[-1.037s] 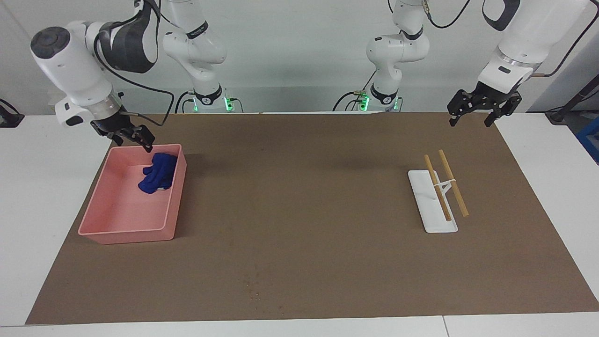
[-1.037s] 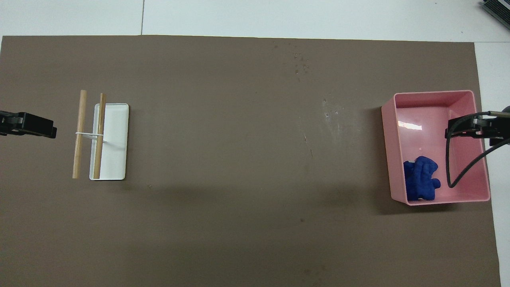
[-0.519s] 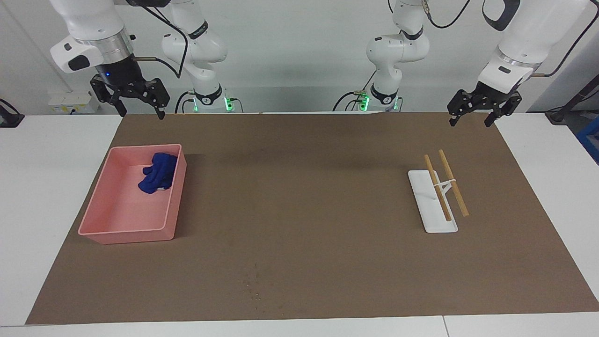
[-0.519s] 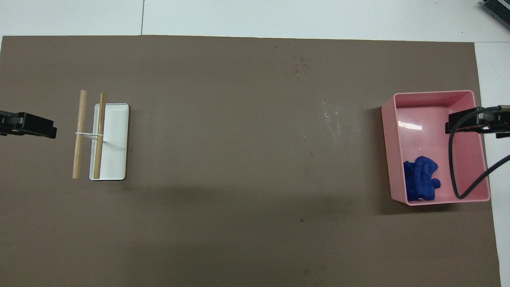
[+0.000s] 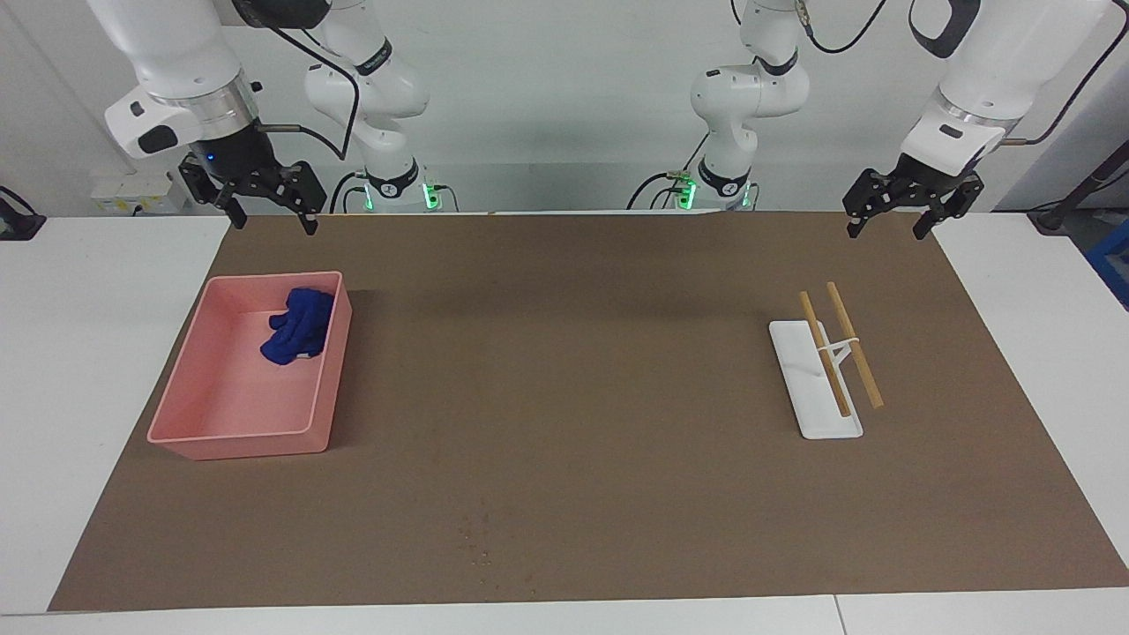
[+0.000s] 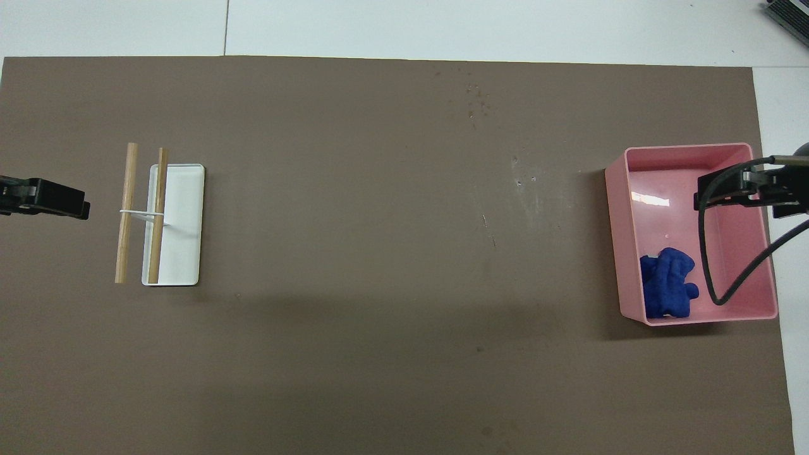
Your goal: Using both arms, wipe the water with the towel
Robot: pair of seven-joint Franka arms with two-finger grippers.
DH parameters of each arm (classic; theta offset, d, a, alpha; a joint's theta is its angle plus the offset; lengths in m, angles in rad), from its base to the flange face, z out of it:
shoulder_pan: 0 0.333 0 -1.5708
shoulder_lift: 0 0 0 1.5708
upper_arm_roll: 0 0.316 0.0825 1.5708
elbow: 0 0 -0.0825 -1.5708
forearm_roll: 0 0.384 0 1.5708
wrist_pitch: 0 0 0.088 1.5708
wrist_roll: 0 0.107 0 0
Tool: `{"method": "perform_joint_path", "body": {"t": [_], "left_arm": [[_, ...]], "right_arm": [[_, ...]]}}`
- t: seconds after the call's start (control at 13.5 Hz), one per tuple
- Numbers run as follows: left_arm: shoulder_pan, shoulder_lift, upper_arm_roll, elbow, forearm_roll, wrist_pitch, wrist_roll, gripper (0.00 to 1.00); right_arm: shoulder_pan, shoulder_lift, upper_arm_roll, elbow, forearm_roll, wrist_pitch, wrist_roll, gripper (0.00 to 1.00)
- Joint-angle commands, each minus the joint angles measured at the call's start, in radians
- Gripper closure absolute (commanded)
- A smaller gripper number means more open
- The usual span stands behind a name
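The blue towel (image 5: 298, 328) lies bunched in the pink tray (image 5: 238, 434), in the corner nearest the robots and toward the table's middle. It also shows in the overhead view (image 6: 667, 292). My right gripper (image 5: 272, 222) hangs open and empty, high over the tray's end of the mat and well clear of the towel. In the overhead view it (image 6: 703, 194) overlaps the tray (image 6: 689, 149). My left gripper (image 5: 886, 233) waits open and empty in the air at the left arm's end of the mat. Its tip shows in the overhead view (image 6: 83, 208).
A white rack base (image 5: 816, 388) with two wooden rods (image 5: 854, 346) stands toward the left arm's end, also in the overhead view (image 6: 183, 227). Small dark specks (image 5: 481, 547) mark the brown mat (image 5: 564, 397) far from the robots.
My right gripper has risen a little higher in the air, empty. The towel stayed in the tray. The left arm has not moved.
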Motion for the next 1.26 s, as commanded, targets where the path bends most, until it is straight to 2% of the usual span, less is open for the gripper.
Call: {"method": "perform_joint_path", "body": {"t": [0.0, 1.19], "left_arm": [[0.010, -0.025, -0.007, -0.025, 0.000, -0.006, 0.008, 0.00], [0.010, -0.025, -0.006, -0.025, 0.000, -0.006, 0.008, 0.00]], "right_arm": [[-0.002, -0.025, 0.008, -0.038, -0.006, -0.017, 0.020, 0.00], [-0.005, -0.043, 0.008, -0.081, -0.005, -0.004, 0.011, 0.00]]}}
